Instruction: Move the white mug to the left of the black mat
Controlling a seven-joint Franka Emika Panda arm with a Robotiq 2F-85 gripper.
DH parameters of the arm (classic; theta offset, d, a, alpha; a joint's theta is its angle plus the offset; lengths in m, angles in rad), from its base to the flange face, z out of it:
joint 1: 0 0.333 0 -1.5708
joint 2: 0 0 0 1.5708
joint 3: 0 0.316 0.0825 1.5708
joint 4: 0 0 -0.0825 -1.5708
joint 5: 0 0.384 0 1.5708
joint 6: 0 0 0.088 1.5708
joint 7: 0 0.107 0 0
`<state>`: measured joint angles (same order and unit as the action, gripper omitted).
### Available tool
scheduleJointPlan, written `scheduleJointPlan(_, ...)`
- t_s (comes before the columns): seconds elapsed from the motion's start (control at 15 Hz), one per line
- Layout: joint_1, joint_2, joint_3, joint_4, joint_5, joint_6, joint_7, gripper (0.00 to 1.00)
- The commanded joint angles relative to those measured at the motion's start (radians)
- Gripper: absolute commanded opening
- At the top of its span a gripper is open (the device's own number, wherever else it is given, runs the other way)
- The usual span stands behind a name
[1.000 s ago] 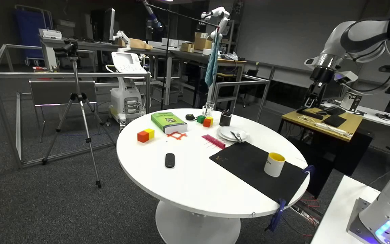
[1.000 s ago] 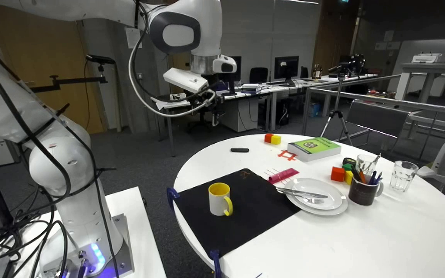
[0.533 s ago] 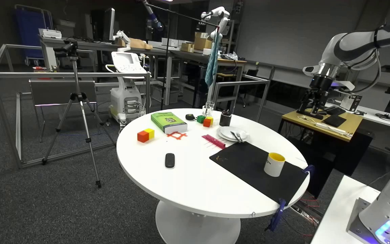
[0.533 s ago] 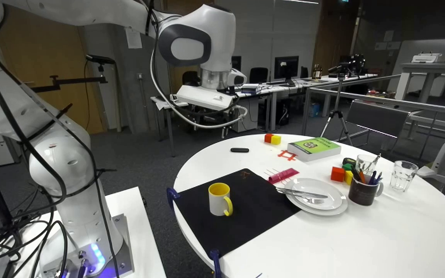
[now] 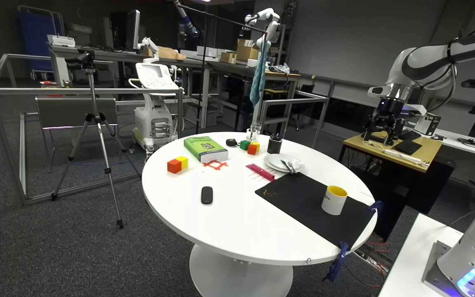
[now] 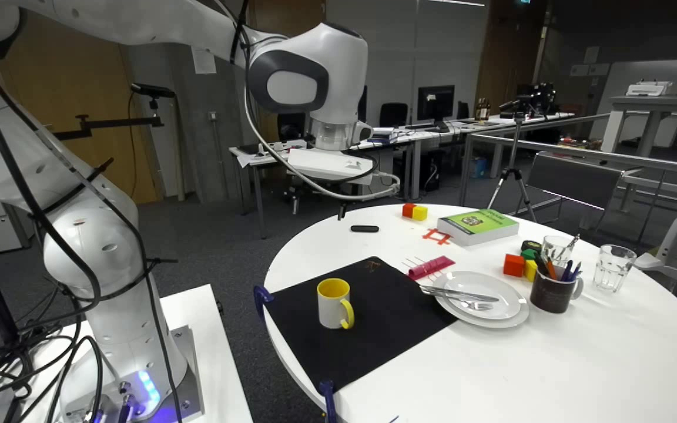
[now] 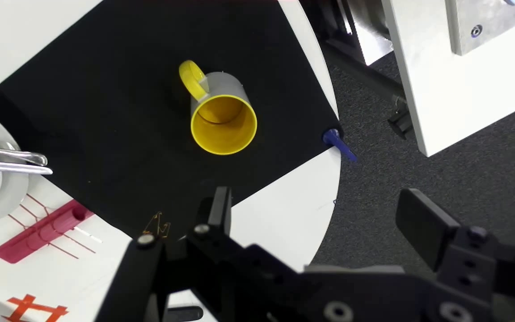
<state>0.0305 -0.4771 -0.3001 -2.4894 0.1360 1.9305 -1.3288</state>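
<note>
The white mug, yellow inside with a yellow handle, stands upright on the black mat in both exterior views (image 5: 334,203) (image 6: 331,310). It also shows in the wrist view (image 7: 224,125), above and left of the jaws. The black mat (image 6: 385,311) lies flat at the table's edge nearest the robot base and fills much of the wrist view (image 7: 105,112). My gripper (image 7: 314,196) is open with nothing between its fingers. It points down, well above table height, off to the side of the mug and apart from it. Its fingers look small and dark in an exterior view (image 5: 379,139).
Blue clamps (image 6: 328,399) stick out at the mat's edge. Plates with cutlery (image 6: 482,317) and a pink piece (image 6: 431,267) lie beside the mat. A black remote-like object (image 5: 207,195), a green book (image 5: 206,149), blocks (image 5: 174,166), a dark pen mug (image 6: 553,292) and glasses (image 6: 615,267) stand on the round table (image 5: 237,222).
My arm has come down and moved in toward the table, and the gripper has turned to point more straight down. The mug and mat have not moved.
</note>
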Motion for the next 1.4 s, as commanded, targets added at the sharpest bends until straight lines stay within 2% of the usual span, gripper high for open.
scheduleJointPlan(0.0,-0.025,0.004,0.022,0.002,0.010,-0.004,-0.011,1.00)
scheduleJointPlan(0.27,-0.026,0.004,0.021,0.002,0.010,-0.004,-0.011,1.00)
scheduleJointPlan(0.33,-0.021,-0.006,0.026,-0.008,-0.010,-0.003,-0.045,1.00)
scheduleJointPlan(0.4,-0.008,-0.019,0.022,-0.017,-0.030,-0.007,-0.123,1.00)
scheduleJointPlan(0.93,-0.023,-0.051,0.034,-0.069,-0.175,0.023,-0.487,1.00)
scheduleJointPlan(1.13,-0.028,-0.040,0.039,-0.101,-0.249,0.081,-0.609,1.00)
scheduleJointPlan(1.33,-0.026,-0.034,0.038,-0.154,-0.304,0.197,-0.712,1.00)
